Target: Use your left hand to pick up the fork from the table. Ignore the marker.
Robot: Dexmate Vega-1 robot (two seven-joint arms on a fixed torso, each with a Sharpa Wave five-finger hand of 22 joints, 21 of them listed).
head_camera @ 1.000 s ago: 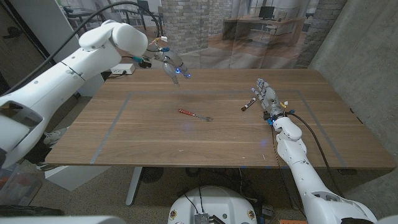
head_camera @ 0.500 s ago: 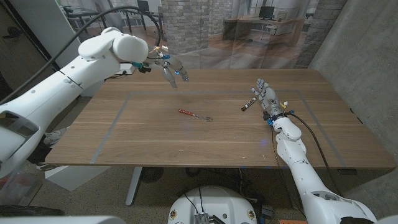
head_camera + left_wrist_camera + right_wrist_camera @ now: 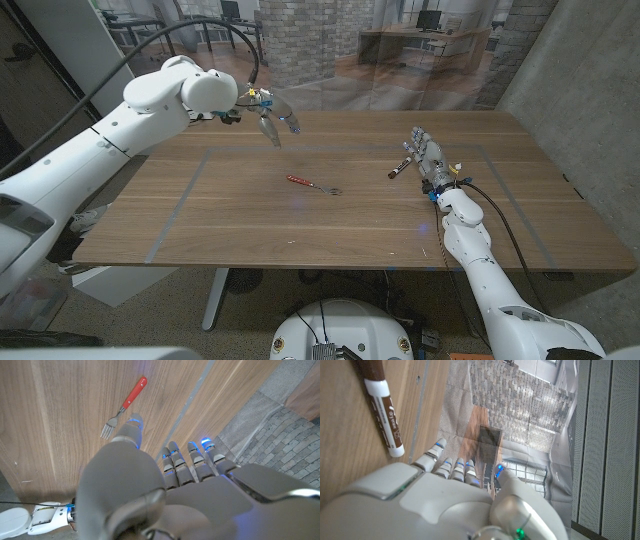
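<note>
Currently, one wooden table is being shown in the head view, with both arms reaching in over it. Compared with a second ago, the left arm is being seen lowered a little, so the left hand is now being held in the air slightly lower than before. Its fingers are being held apart and extended with nothing between them, so the hand is released and empty. The right arm is being kept where it was, its right hand being seen on the table's right side, close to the marker; the fingers are being held straight and loose around nothing.

One fork, with a red handle and metal tines, is being seen lying flat near the middle of the table, well apart from both hands and unmoved since the earlier frames. In the left wrist view the fork is being shown beyond the fingertips, not touched by them. One marker is being seen lying on the table just beside the right hand, likewise unmoved; in the right wrist view the marker is being shown as white-barrelled with a brown cap.
</note>
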